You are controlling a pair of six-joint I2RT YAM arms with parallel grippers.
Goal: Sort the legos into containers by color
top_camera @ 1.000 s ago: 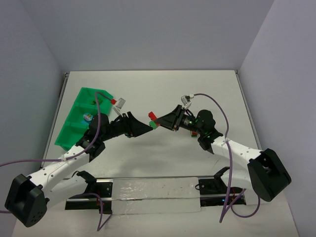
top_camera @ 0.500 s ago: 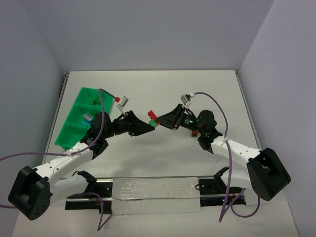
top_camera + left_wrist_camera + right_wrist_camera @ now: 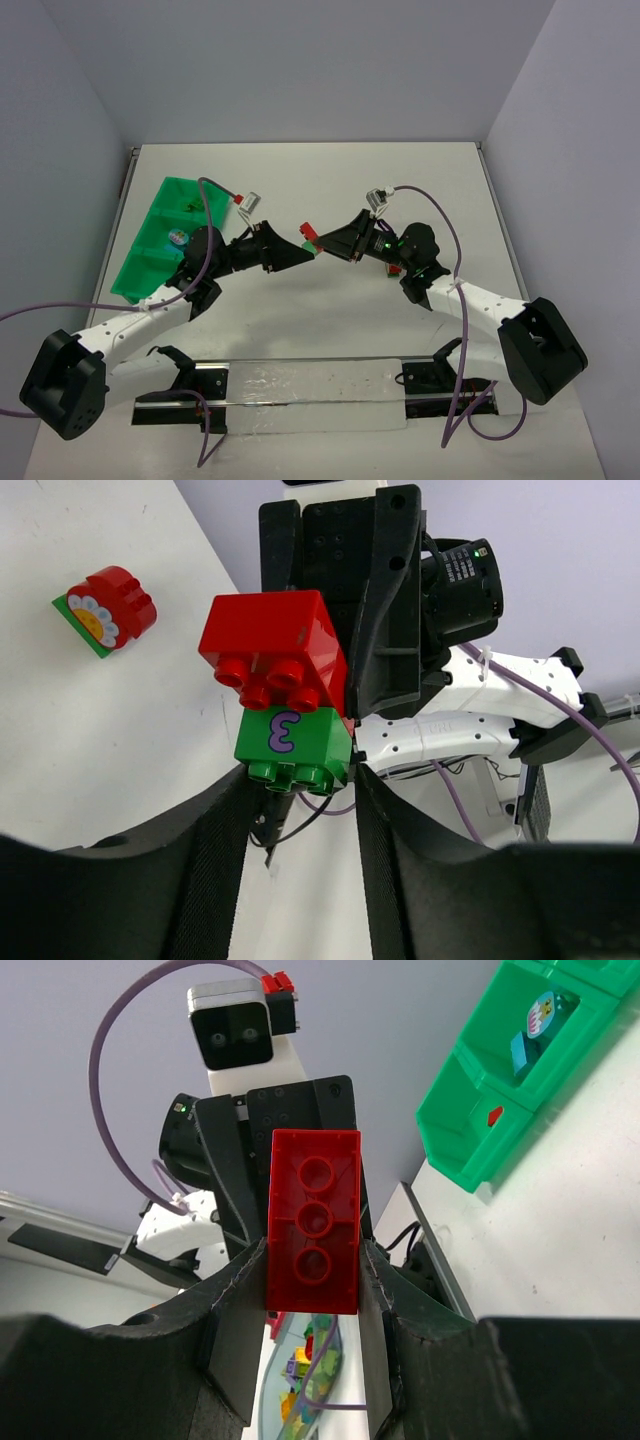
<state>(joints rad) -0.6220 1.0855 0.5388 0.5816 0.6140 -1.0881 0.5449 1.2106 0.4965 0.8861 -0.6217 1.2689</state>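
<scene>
Held pair: green brick [image 3: 293, 742], marked 3, between fingers of left hand [image 3: 300, 776], still closing on it. red brick [image 3: 313, 1222], touching green brick along one side, being pinched by right hand [image 3: 313, 1260], closed on it. Both hands being held tip to tip above bench [image 3: 330, 180], bricks between them. green tray [image 3: 130, 255] lying behind left hand, beside its arm; teal brick [image 3: 522, 1048] resting in one compartment. flower brick [image 3: 105, 605] lying on bench beyond left hand, well apart.
</scene>
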